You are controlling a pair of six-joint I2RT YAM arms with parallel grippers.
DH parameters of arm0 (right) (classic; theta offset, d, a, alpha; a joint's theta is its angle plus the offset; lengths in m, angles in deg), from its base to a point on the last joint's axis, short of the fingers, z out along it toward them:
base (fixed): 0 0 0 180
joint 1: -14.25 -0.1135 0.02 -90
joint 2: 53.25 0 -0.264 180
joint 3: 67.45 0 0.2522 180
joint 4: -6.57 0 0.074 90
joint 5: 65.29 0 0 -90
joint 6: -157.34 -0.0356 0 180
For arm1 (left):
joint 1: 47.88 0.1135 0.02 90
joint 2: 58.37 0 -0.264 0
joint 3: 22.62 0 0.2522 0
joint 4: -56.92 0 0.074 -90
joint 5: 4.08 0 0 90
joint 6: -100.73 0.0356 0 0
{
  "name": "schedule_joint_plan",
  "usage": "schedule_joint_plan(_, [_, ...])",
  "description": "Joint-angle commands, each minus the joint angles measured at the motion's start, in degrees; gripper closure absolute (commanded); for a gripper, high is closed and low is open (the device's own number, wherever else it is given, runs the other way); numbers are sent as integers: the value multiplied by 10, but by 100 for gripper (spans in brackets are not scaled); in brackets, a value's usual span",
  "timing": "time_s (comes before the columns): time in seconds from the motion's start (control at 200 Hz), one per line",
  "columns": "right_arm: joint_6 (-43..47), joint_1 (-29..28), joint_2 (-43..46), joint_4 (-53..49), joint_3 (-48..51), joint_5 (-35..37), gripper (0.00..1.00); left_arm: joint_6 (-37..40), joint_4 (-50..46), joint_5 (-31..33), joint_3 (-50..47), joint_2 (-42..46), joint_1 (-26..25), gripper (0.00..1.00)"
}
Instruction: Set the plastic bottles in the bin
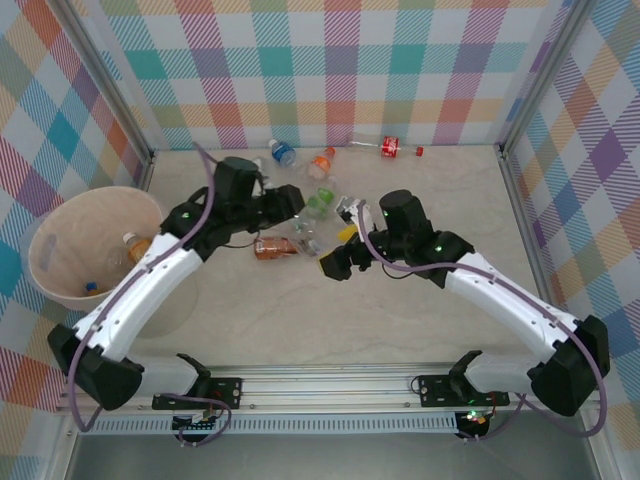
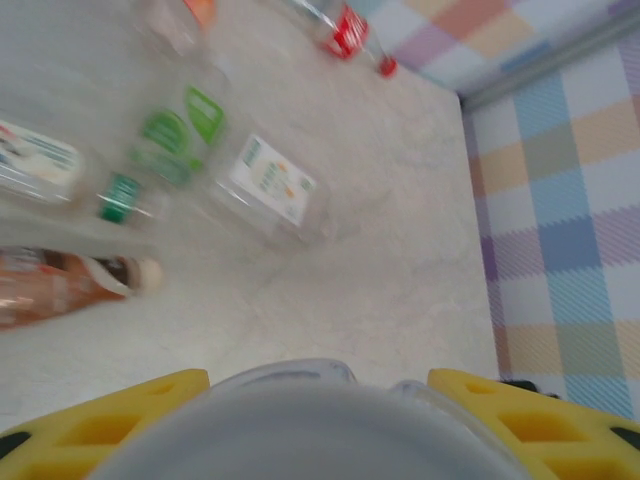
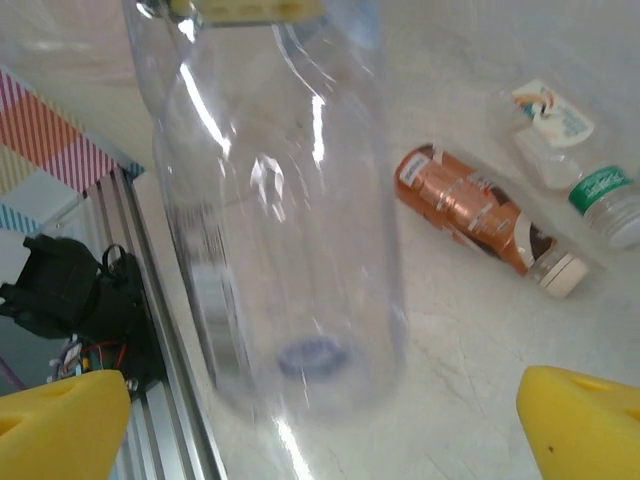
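The left hand (image 2: 320, 395) is closing on a clear bottle (image 2: 320, 435) between its yellow fingers (image 2: 120, 415). Just ahead of it on the desk (image 2: 400, 250) lie a copper-labelled bottle (image 2: 50, 285) and a green-labelled bottle (image 2: 165, 135). The right hand (image 3: 325, 400) is spread wide, with a barcode-labelled bottle (image 3: 280, 220) between its fingers, touching neither. The grasp is still being made. The next move calls for lifting, swinging left to the bin (image 1: 60, 215), and letting go above it.
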Motion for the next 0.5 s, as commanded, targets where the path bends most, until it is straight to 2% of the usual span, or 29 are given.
schedule_joint_plan(0.0, [-48,7,28,47,9,70,0,58,-82,106,58,52,21,42])
schedule_joint_plan(0.115, [-84,20,35,66,13,148,0,100,-139,170,109,71,51,43])
schedule_joint_plan(0.31, [-130,40,16,52,19,278,0,155,-195,207,193,90,105,44])
schedule_joint_plan(0.495, [-177,71,3,45,24,264,0,207,-233,278,248,90,127,44])
